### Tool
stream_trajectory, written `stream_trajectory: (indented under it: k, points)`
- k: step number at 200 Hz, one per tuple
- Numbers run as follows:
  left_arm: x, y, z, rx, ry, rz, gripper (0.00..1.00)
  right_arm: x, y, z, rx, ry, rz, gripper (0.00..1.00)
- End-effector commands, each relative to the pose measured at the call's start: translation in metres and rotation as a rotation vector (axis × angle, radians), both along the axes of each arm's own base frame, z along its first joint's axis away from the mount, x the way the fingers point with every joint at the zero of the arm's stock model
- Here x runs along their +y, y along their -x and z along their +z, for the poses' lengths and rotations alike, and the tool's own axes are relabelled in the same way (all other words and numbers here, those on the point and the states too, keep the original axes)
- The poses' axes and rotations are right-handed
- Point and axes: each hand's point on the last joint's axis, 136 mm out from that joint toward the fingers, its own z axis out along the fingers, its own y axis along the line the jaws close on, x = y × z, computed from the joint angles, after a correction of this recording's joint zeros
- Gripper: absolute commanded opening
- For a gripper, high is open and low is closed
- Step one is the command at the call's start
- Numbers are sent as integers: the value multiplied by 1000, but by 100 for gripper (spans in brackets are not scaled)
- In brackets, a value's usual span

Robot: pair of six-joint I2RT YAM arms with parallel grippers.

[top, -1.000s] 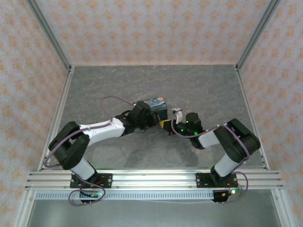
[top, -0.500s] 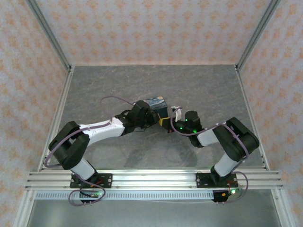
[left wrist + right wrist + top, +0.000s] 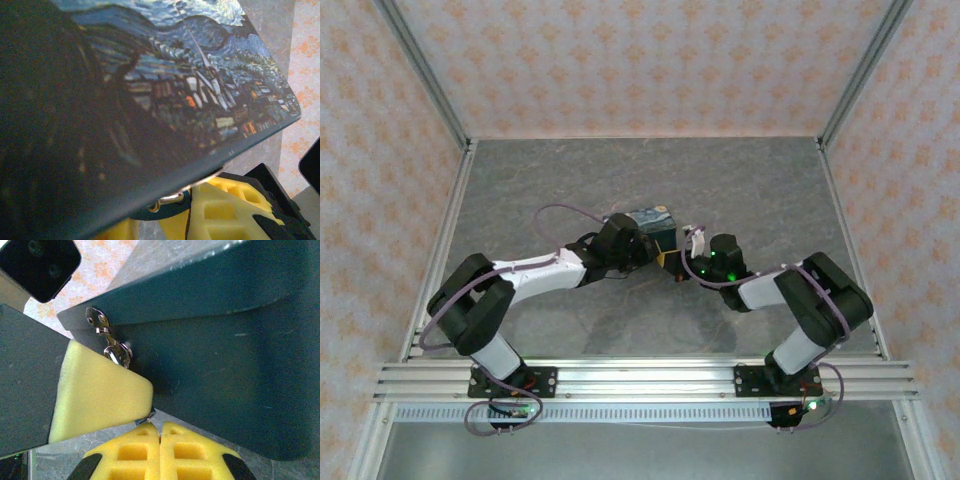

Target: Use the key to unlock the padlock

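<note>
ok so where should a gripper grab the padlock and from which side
Grip the padlock by its teal body, coming from the open side facing away from the box. Its silvery shackle is hooked at the box's edge and the box overhangs it, so the body is probably the only part with room to clamp.

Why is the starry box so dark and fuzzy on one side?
Left wrist view: the box sits very close to the lens, so its left half is shadowy and blurred; the painted houses look sharper. Right wrist view: the yellow fingers are crisp. Top external view: even light.
</note>
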Motion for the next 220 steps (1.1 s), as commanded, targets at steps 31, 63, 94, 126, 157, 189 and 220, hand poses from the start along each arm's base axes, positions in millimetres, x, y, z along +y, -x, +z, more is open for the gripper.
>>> stream_trajectory:
  k: [31, 63, 94, 126, 157, 189, 220]
  points:
    - [-28, 14, 1, 8, 81, -107, 45, 3, -10, 6, 84, -51, -80, 0]
    - [-15, 13, 5, -5, 80, -77, 55, 6, -6, -7, 185, -28, -81, 0]
    - [3, 15, 9, -18, 73, -25, 62, 10, 1, -17, 262, 0, -84, 0]
    - [26, 17, 9, -44, 121, 100, 62, 14, 4, -16, 336, -17, -118, 0]
    - [41, 21, 9, -59, 171, 184, 58, 17, 7, -13, 394, -40, -161, 0]
    - [46, 26, -1, -35, 189, 211, 54, 10, 6, -9, 436, -67, -235, 0]
    - [40, 23, -7, -24, 228, 223, 50, 8, 8, -10, 481, -70, -259, 0]
